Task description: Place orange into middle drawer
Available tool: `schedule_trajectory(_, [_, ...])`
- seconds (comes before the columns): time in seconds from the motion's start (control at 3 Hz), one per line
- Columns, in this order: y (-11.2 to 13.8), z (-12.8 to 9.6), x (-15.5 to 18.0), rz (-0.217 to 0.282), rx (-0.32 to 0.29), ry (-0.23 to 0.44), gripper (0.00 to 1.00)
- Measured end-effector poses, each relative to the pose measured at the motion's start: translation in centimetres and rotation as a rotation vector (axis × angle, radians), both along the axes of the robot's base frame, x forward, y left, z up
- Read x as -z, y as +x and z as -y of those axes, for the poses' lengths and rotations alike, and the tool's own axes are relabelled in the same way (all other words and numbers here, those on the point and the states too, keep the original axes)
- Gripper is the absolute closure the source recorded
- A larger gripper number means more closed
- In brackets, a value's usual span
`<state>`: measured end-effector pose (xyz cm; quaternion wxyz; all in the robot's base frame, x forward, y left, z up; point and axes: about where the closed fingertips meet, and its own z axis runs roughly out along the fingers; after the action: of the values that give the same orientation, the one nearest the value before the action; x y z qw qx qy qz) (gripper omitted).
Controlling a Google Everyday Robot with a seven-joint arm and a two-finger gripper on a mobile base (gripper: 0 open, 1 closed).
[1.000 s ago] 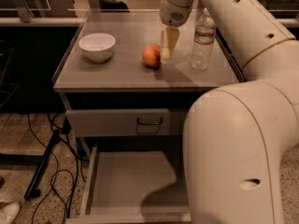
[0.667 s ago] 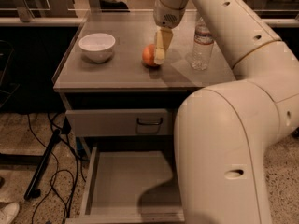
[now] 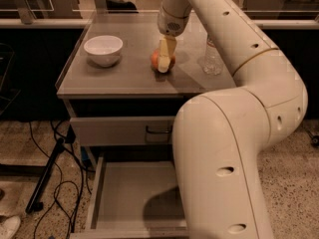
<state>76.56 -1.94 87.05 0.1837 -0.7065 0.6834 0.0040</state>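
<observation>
The orange (image 3: 156, 60) sits on the grey cabinet top (image 3: 119, 76), right of centre. My gripper (image 3: 165, 59) hangs down at a tilt from the arm and is right at the orange, covering its right side. The middle drawer (image 3: 129, 193) is pulled open low at the front of the cabinet, and its flat grey floor is bare. My arm's big elbow hides the drawer's right part.
A white bowl (image 3: 103, 49) stands at the left of the cabinet top. A clear plastic bottle (image 3: 213, 59) stands at the right, close to my arm. A shut drawer front with a dark handle (image 3: 158, 130) is above the open drawer. Cables (image 3: 55, 173) lie on the floor at left.
My gripper has moved left and down, from just right of the orange to right over it. The orange, bowl and bottle have not moved.
</observation>
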Motion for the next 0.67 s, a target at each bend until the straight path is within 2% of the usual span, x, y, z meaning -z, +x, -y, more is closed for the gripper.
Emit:
schedule_trajectory(0.33, [0.4,1.2,2.3,-0.025,0.033,-0.016,0.00])
schedule_trajectory(0.67, [0.2,0.2,3.5,-0.041,0.008,-0.020,0.00])
